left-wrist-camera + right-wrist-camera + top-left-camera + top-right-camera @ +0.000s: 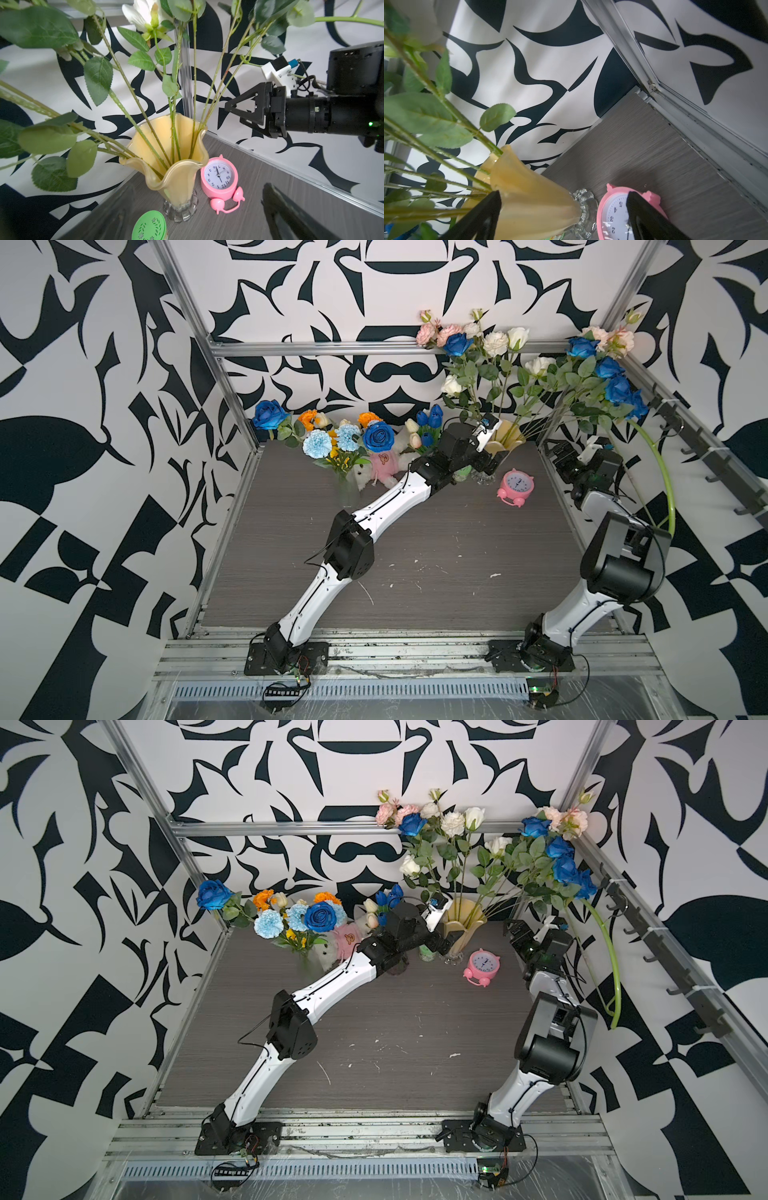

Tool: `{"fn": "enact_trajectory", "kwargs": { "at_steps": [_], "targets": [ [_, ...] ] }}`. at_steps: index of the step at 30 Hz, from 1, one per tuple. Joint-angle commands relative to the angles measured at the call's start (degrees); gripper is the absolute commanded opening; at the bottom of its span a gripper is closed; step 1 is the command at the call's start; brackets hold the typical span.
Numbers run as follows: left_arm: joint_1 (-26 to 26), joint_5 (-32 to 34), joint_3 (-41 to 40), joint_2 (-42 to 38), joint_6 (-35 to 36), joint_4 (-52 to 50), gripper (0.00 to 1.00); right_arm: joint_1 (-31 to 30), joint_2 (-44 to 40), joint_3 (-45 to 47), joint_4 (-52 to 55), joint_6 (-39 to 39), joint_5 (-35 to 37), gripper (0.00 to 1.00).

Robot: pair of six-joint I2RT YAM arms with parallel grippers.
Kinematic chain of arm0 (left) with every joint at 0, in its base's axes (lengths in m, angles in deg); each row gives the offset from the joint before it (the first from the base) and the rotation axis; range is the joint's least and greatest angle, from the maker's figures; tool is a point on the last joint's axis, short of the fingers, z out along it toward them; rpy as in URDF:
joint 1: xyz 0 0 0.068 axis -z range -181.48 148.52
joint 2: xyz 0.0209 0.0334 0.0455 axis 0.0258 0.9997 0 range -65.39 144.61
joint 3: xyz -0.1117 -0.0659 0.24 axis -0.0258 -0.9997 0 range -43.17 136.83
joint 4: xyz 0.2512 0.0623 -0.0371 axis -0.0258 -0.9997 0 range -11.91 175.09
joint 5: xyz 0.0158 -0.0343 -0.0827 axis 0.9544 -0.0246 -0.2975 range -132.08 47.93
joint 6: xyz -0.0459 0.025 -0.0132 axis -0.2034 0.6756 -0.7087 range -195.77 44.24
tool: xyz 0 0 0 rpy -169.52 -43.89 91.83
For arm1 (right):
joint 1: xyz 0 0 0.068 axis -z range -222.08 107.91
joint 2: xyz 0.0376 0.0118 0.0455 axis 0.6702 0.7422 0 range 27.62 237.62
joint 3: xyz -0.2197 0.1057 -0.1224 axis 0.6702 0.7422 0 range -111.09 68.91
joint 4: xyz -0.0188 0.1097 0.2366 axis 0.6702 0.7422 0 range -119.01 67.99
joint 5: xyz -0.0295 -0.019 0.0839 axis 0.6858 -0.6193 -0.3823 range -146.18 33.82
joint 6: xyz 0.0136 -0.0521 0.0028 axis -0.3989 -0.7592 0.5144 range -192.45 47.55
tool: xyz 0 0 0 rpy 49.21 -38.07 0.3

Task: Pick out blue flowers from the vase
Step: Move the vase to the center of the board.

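I see the counter [415, 539], with the cream vase [509, 438] at its back right. The blue flowers [618, 389] stand in it, leaning rightward. My left claw [492, 462] is spread beside the vase. My right claw [233, 113] is spread nearby, empty.

The walls [374, 281] carried bold black shapes on white. The bench [415, 539] was grey-brown wood grain with small white flecks. At the upper right of both top views, deep-blue roses [457, 344] mixed with white roses [495, 343], pale-pink roses [428, 333] and green leaves [97, 79]. The vase [176, 166] was creamy yellow on a clear glass foot. The alarm clock [219, 178] was pink with a white face. Left of centre, pale-blue carnations [317, 443] showed among orange marigolds [307, 418]. Both arms [390, 506] were white and black.
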Motion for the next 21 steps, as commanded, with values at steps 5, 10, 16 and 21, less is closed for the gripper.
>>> {"fn": "enact_trajectory", "kwargs": {
  "at_steps": [5, 10, 16, 21],
  "targets": [
    [-1.43, -0.79, -0.25, -1.61, -0.10, -0.85, 0.99, -1.76, -3.07, -1.22, 4.41, -5.44, -1.92, 0.87],
    [-1.17, -2.63, -6.20, -7.12, -0.32, 0.54, 0.99, -5.54, -8.95, 2.90, 11.89, -11.20, -0.38, 0.83],
    [-0.19, -5.25, -12.11, -13.55, 0.47, 2.21, 0.99, -9.55, -11.91, 3.11, 14.97, -9.20, -1.38, 0.82],
    [0.07, -6.75, -14.90, -17.16, 0.13, 3.59, 0.99, -10.15, -9.45, -0.16, 14.91, -5.06, -1.34, 0.80]
  ]
}}
